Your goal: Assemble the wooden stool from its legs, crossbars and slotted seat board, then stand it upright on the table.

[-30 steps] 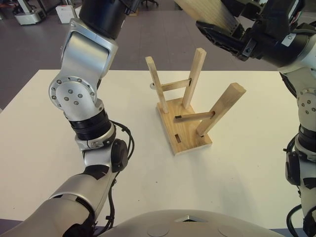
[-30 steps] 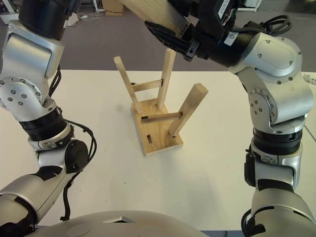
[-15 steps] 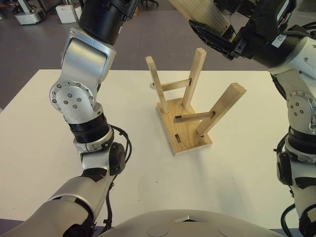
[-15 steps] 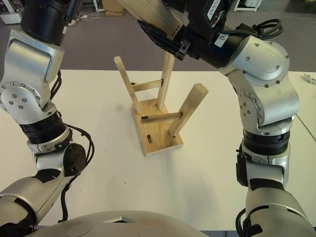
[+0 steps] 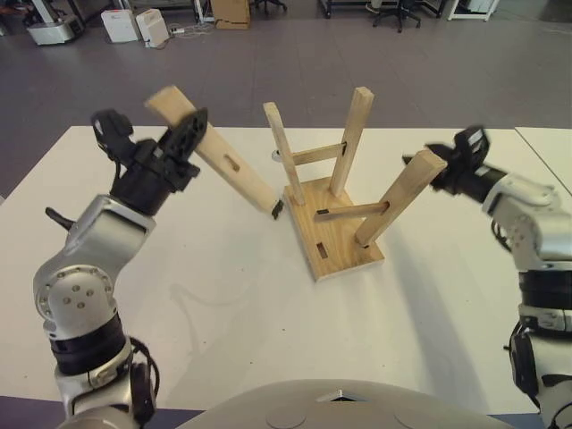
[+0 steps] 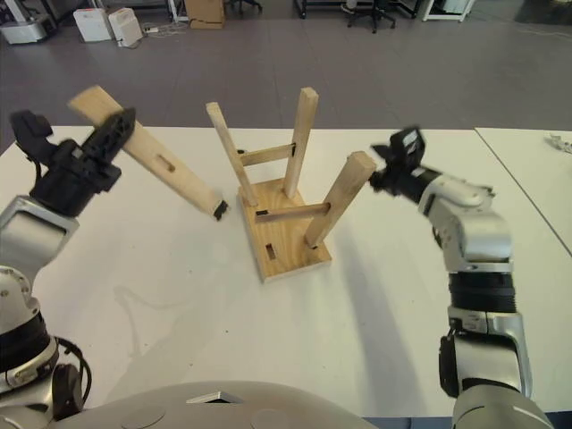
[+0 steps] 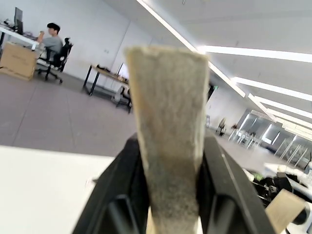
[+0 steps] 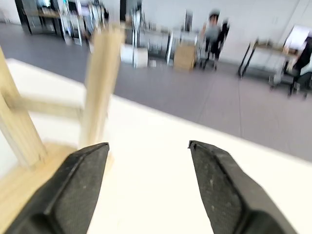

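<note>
The stool lies upside down mid-table, seat board point(image 5: 347, 261) flat so its slots face up; three legs stand in it, two tied by one crossbar, the third holding another with its far end free. The left gripper point(image 7: 170, 161) pinches the fourth leg point(image 5: 228, 161), slanted with its lower end near the board's open corner, probably for seating. The right gripper point(image 8: 146, 144) is spread by the leaning leg point(image 5: 398, 201), perhaps to steady it. Half a second ago both arms were raised high, with the loose leg by the right gripper

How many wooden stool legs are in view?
4. Three stand in the slotted wooden seat board: rear-left leg, rear-right leg, tilted front-right leg. The left hand holds the fourth leg.
</note>
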